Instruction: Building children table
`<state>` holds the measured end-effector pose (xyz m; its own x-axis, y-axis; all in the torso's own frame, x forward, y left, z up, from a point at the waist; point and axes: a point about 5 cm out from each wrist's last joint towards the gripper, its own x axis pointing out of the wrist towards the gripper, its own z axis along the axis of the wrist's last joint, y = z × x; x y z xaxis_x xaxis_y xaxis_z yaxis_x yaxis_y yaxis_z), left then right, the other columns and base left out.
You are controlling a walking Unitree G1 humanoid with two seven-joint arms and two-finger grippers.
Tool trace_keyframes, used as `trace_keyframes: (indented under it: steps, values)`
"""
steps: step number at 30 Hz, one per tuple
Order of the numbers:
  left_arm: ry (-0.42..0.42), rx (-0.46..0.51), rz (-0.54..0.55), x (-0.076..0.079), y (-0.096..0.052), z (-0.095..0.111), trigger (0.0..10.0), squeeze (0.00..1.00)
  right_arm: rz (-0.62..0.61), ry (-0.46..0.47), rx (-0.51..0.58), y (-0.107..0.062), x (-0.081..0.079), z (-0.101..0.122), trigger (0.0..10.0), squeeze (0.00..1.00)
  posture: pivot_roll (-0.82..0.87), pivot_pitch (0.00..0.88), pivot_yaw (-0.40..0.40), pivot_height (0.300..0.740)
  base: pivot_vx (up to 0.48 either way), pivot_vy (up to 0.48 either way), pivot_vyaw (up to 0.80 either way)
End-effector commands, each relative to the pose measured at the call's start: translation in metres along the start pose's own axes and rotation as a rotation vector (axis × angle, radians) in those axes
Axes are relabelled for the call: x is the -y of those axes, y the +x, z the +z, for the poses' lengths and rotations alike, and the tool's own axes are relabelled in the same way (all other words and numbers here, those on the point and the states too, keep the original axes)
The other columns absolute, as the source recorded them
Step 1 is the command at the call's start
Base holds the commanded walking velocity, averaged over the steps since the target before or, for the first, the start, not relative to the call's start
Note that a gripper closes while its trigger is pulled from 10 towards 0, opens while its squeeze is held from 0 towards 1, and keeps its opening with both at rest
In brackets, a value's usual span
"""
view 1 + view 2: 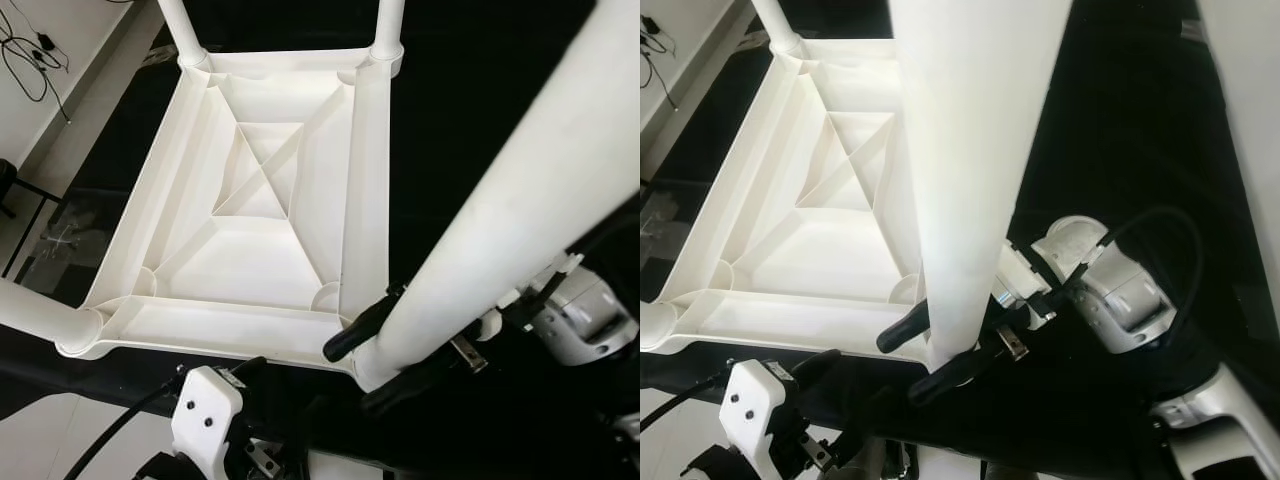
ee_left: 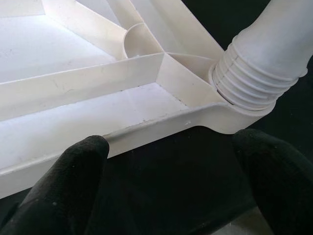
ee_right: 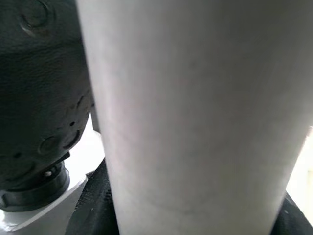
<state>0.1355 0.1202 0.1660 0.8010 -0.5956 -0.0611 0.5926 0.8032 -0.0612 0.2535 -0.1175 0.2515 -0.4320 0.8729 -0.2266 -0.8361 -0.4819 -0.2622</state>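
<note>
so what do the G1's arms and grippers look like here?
Left gripper: two long, rounded matte-black fingers. Its wrist block is white with two small dark holes, and a black cable feeds into it. Right gripper: the same black fingers on a silver-white rounded wrist housing, with a black cable looping over it.

An indoor room is suggested by pale floor point(image 1: 40, 420) and loose black cables point(image 1: 30, 55) beside the upturned table top point(image 1: 260, 200).
</note>
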Motion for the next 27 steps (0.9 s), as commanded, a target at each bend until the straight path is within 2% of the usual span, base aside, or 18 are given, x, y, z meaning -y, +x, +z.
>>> trace_keyframes:
  steps: [1, 4, 9, 10, 18, 20, 23, 26, 27]
  values:
    - [-0.017, -0.018, -0.002, 0.002, -0.002, -0.002, 10.0, 0.00, 0.004, 0.113, -0.038, 0.008, -0.007, -0.024, 10.0, 0.00, 0.00, 0.393, 0.077, 0.740, 0.000, 0.000, 0.00]
    - [-0.017, -0.016, -0.005, 0.002, -0.001, -0.002, 10.0, 0.00, -0.131, 0.113, -0.039, 0.007, -0.007, -0.024, 10.0, 0.00, -0.01, 0.393, 0.077, 0.740, 0.000, 0.000, 0.00]
    - [-0.019, -0.014, -0.007, 0.001, 0.000, -0.003, 10.0, 0.00, -0.216, 0.098, -0.045, 0.005, -0.006, -0.023, 10.0, 0.00, -0.02, 0.391, 0.077, 0.740, 0.000, 0.000, 0.00]
    - [-0.020, -0.012, -0.008, 0.001, 0.001, -0.003, 10.0, 0.00, -0.279, 0.087, -0.069, 0.002, -0.005, -0.024, 10.0, 0.00, -0.02, 0.387, 0.076, 0.740, 0.000, 0.000, 0.00]
    - [-0.018, -0.010, -0.006, 0.000, 0.002, -0.003, 10.0, 0.00, -0.409, 0.088, -0.104, 0.002, 0.000, -0.025, 10.0, 0.00, -0.03, 0.384, 0.075, 0.740, 0.000, 0.000, 0.00]
    - [-0.017, -0.009, -0.005, 0.000, 0.002, -0.004, 10.0, 0.00, -0.513, 0.081, -0.125, -0.001, 0.007, -0.025, 10.0, 0.00, -0.03, 0.379, 0.071, 0.740, 0.000, 0.000, 0.00]
    - [-0.017, -0.009, -0.004, 0.000, 0.002, -0.004, 10.0, 0.00, -0.541, 0.079, -0.131, -0.002, 0.009, -0.025, 10.0, 0.00, -0.03, 0.379, 0.071, 0.740, 0.000, 0.000, 0.00]
    - [-0.018, -0.009, -0.002, 0.000, 0.002, -0.004, 10.0, 0.00, -0.696, 0.024, -0.149, -0.003, 0.011, -0.024, 10.0, 0.00, -0.04, 0.371, 0.071, 0.740, 0.000, 0.000, 0.00]
    - [-0.018, -0.009, -0.002, 0.000, 0.002, -0.004, 10.0, 0.00, -0.696, 0.024, -0.149, -0.003, 0.011, -0.024, 10.0, 0.00, -0.04, 0.371, 0.071, 0.740, 0.000, 0.000, 0.00]
